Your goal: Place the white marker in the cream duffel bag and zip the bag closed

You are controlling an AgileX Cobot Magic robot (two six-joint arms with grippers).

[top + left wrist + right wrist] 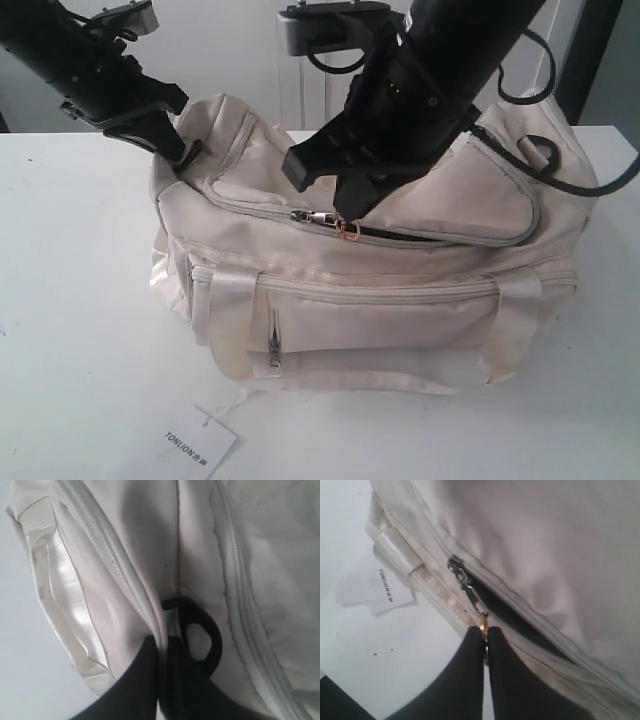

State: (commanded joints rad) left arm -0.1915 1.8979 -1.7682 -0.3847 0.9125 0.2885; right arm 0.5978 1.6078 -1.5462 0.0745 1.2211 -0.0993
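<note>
The cream duffel bag (370, 290) lies on the white table (70, 300), its top zipper partly undone with a dark gap (400, 235) along the front. My right gripper (347, 222) is shut on the gold ring zipper pull (483, 625), which hangs from the metal slider (457, 572). At the bag's left end my left gripper (185, 152) is shut on a fold of bag fabric (162, 630) beside a black end ring (200, 640). The white marker is out of view.
A white paper tag (200, 443) with printed text lies on the table in front of the bag, tied by a thin string. Satin strap handles (232, 320) hang down the bag's front. A black cable (570, 175) trails over the bag's right end.
</note>
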